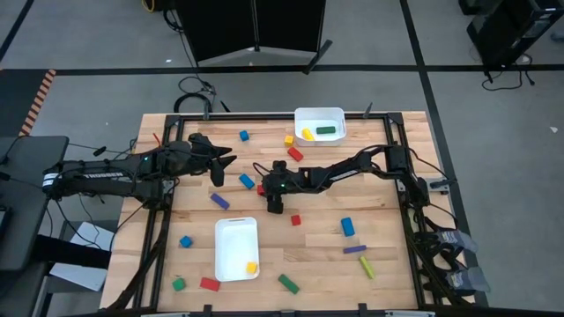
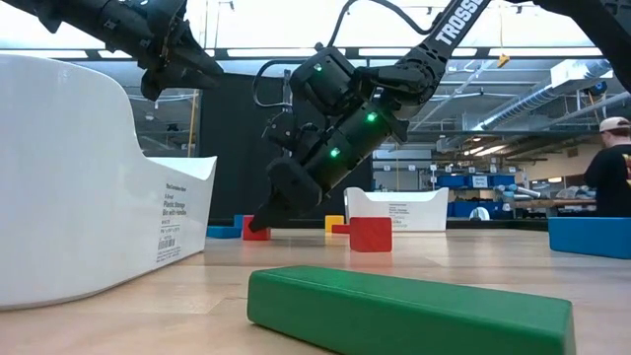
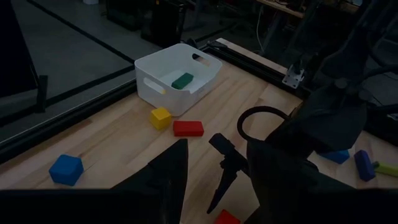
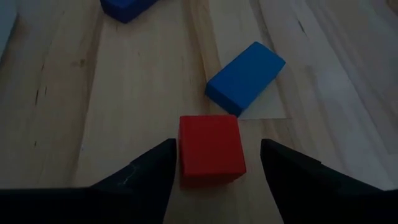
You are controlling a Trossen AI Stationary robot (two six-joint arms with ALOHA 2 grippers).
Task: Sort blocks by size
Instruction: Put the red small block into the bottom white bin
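Observation:
My right gripper (image 4: 217, 143) is open and low over the table's middle, tilted down toward the table's left. Its two fingers stand on either side of a red cube (image 4: 210, 149), which rests flat on the wood; it also shows in the high view (image 1: 262, 188). A blue bar (image 4: 245, 78) lies just beyond the cube. My left gripper (image 1: 222, 165) is open and empty, raised above the table left of the blue bar. Other blocks in red, blue, green, yellow and purple lie scattered on the table.
A white tray (image 1: 304, 115) at the far edge holds a yellow and a green block. A second white tray (image 1: 222, 255) near the front holds a yellow cube. Another red cube (image 1: 296, 219) lies right of my right gripper. A green bar (image 2: 409, 314) lies near the front edge.

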